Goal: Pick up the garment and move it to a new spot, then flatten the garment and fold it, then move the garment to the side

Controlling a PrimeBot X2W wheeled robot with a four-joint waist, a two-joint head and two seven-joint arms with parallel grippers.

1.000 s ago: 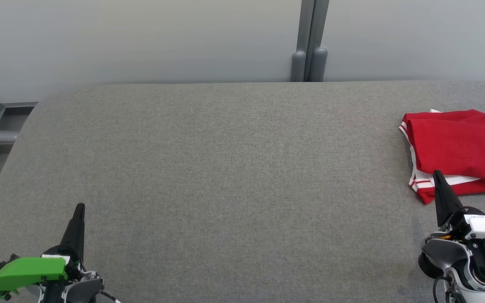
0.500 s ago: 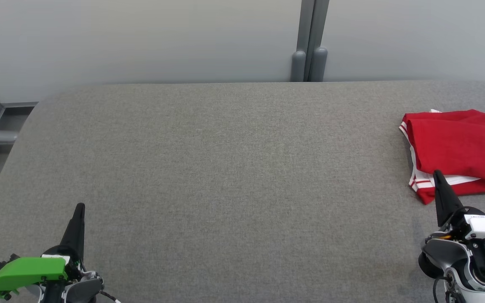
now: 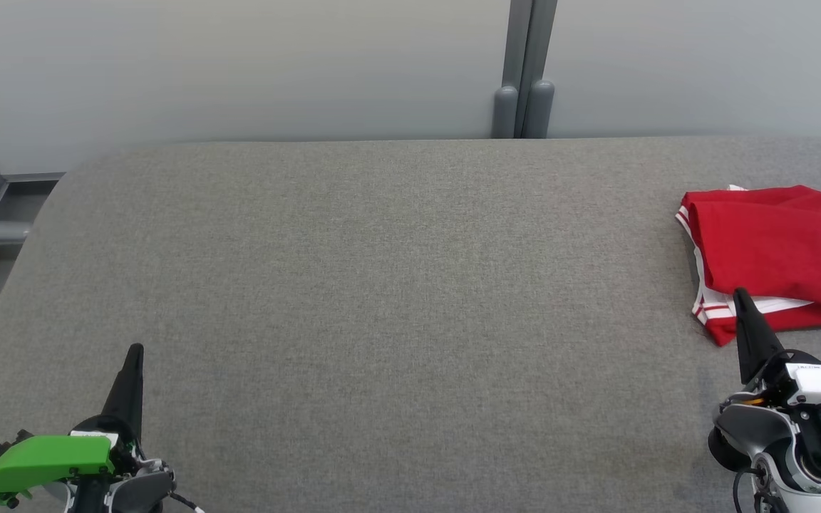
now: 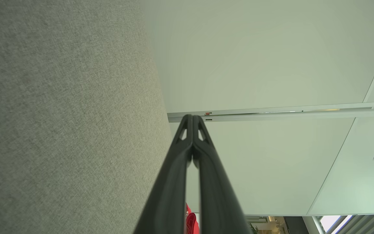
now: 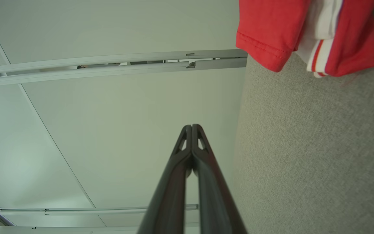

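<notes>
Nearest the robot, the left fingers and the right fingers sit low over the near part of the grey table, well apart from each other, both pointing away from the robot. Each pair is pressed together with nothing between, as the left wrist view and the right wrist view both show. The garment, red with white striped trim and a dark number, lies on the far right of the table, doubled over on itself. It runs off the right edge of the head view, so its full length cannot be seen. What shows has its long axis running left to right, across the line of the fingers. Its near left corner, a striped hem, lies just beyond the right fingertips and a little to their right. In the head view tip and hem overlap, but the right wrist view shows the cloth ahead with bare table before it, so they seem apart. The right arm is by far the nearer; the left has most of the table between it and the cloth. Any grasp likely needs the right fingers parted, then a short reach forward and right. Beyond the table stands a pale wall with a grey post.
</notes>
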